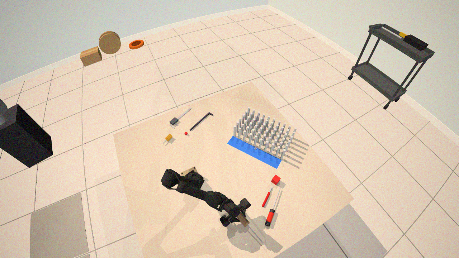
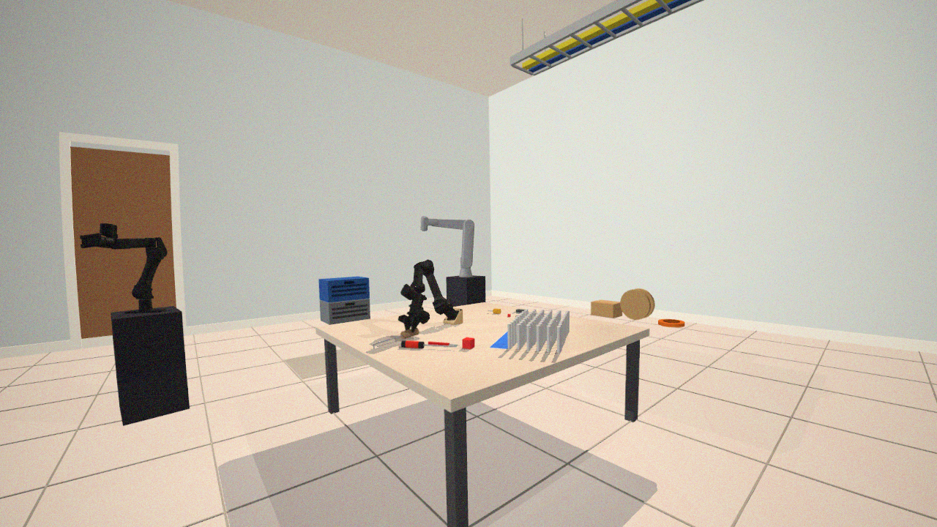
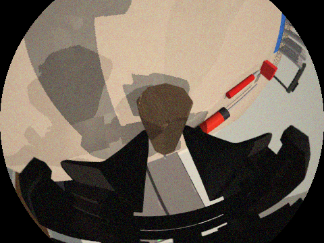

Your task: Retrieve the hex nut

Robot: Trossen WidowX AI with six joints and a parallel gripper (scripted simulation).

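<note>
While the hex nut (image 1: 255,149) lies on the blue strip (image 1: 254,152) (image 2: 500,341) (image 3: 280,34), at two o'clock from the gripper (image 1: 239,215) (image 2: 409,329) (image 3: 165,131), whose fingers clamp the wooden handle (image 1: 244,220) (image 2: 410,333) (image 3: 165,108), tool put-down appears in hand, requiring lowering, then release.

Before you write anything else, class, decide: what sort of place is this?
Probably a robotics lab or workshop: a black arm on a table, screwdriver-like tools beside it, and another grey arm on a pedestal.
</note>
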